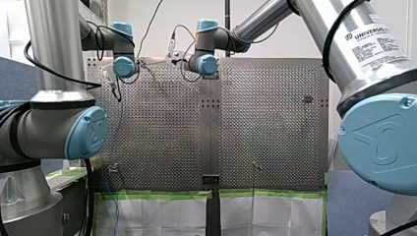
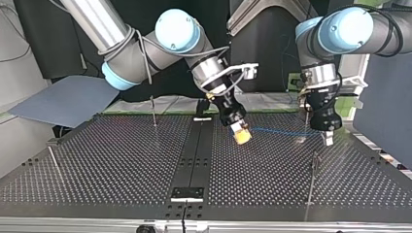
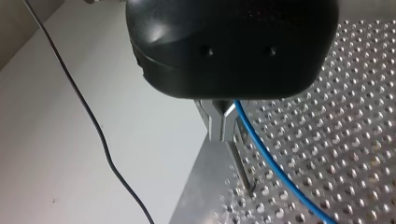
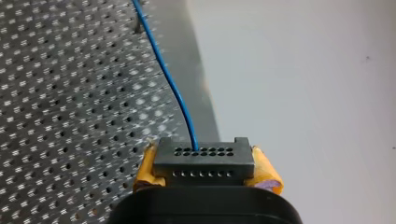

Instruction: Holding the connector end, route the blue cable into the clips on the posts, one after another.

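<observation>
Your right gripper (image 2: pixel 241 134) tilts down, clamped on the connector (image 4: pixel 203 161); your left gripper (image 2: pixel 328 139) points straight down, pinching the blue cable (image 3: pixel 273 165).

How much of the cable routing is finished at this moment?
Done: my right gripper has its jaws shut on the connector. In hand: the blue cable runs from it to my left gripper, beside a post; whether a clip holds it, I cannot tell. Left: the other posts stand without cable, so most clipping remains.
</observation>
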Robot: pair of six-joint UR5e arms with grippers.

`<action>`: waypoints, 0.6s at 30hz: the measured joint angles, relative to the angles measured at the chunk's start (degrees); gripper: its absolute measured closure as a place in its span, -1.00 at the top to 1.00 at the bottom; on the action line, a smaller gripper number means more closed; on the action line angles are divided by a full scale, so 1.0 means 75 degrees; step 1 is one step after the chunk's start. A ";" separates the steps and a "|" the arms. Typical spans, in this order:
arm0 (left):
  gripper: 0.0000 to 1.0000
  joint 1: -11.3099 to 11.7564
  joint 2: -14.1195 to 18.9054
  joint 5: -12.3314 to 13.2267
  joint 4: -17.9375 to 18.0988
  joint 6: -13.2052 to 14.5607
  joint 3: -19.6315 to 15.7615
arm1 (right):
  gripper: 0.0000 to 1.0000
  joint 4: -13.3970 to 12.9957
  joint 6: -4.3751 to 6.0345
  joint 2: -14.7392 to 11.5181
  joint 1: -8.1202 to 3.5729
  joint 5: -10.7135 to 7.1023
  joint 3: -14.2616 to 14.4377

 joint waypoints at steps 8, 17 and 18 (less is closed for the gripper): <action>-1.00 0.0578 0.0098 0.0369 -0.0020 -0.0051 0.0253 | -1.00 0.0097 0.0006 -0.0001 -0.0025 0.0075 -0.0142; -1.00 0.0953 -0.0139 0.0696 -0.0094 -0.0083 0.0519 | -1.00 0.0107 0.0108 0.0008 -0.0135 0.0139 -0.0149; -1.00 0.0963 -0.0118 0.0752 -0.0100 -0.0084 0.0527 | -1.00 0.0106 0.0137 0.0009 -0.0150 0.0136 -0.0150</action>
